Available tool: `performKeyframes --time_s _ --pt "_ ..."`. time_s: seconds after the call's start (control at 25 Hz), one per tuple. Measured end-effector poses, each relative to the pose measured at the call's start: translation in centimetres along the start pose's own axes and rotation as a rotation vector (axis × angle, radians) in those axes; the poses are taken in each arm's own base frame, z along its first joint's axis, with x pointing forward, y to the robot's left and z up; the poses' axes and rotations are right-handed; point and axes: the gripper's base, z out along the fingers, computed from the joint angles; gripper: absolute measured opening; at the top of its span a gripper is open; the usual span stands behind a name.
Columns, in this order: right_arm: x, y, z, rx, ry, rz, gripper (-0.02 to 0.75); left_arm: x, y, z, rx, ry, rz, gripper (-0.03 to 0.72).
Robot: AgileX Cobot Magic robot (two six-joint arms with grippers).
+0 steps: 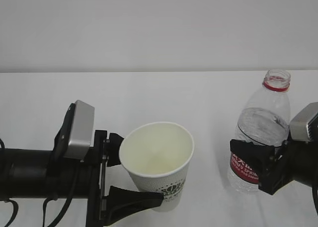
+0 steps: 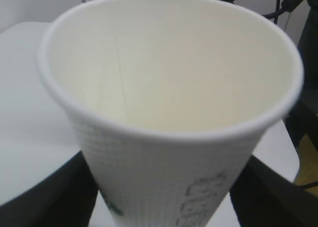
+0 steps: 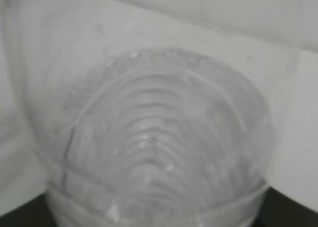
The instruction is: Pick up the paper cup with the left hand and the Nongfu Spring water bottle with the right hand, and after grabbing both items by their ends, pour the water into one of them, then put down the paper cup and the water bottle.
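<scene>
Left pincer (image 1: 130,173) clamped on paper cup (image 1: 159,163); right pincer (image 1: 254,166) clamped on uncapped Nongfu Spring water bottle (image 1: 261,122).

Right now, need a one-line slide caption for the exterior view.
Left fingers grip an empty paper cup while right fingers clamp an uncapped water bottle at its red label.
</scene>
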Motion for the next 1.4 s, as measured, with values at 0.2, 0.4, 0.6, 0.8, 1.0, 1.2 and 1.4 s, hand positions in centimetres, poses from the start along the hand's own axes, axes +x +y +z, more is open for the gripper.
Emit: performKeyframes --time_s 0.2,0.4,0.6,0.8,1.0,1.2,1.4 --pt "0.0 0.1 0.0 -0.01 0.002 -0.001 0.418 -0.7 0.0 0.8 0.02 -0.02 0.029 0.575" --pt "0.0 0.2 0.0 -0.019 -0.005 -0.003 0.418 -1.1 -1.0 1.9 0.062 -0.017 0.047 0.575" --pt "-0.1 0.3 0.0 -0.032 -0.014 -0.003 0.418 -1.3 -1.5 2.5 0.05 -0.032 0.031 0.575" --pt "-0.1 0.4 0.0 -0.042 -0.014 -0.001 0.418 -1.4 -1.5 2.6 0.046 -0.035 0.027 0.574" --pt "-0.7 0.2 0.4 -0.062 -0.03 -0.013 0.418 -1.4 -1.6 2.7 0.05 -0.036 0.025 0.574" --pt "-1.2 0.0 0.8 -0.081 -0.039 -0.021 0.417 -1.0 -1.5 2.7 0.037 0.009 -0.017 0.574" --pt "-1.5 -0.1 1.0 -0.098 -0.042 -0.039 0.417 -0.6 -1.6 2.7 0.046 0.054 -0.009 0.574"
